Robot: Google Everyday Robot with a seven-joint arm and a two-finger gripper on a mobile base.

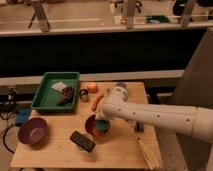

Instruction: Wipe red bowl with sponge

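We see the red bowl (94, 126) sitting near the middle of the wooden bench (55, 150), a little toward the front edge. Inside it, at its right side, lies the teal sponge (102, 124), and the pincer (101, 120) reaches down into the bowl right over that sponge; we cannot tell whether it is spread or clamped, since the end of the arm covers it. The white arm (155, 118) stretches across from the right side of the view and crosses over the right half of the bench.

Just in front of the bowl and slightly to its left lies a black block (82, 141) with a pale underside, set at an angle. Well to the left, near the bench's left edge, stands a purple bowl (33, 131). Behind these, on the back left part of the bench, rests a green tray (45, 95) holding a white piece and some dark items. Beside the tray's right edge we make out a small orange object (92, 87). Near the front right corner lies a pale, elongated item (148, 154).
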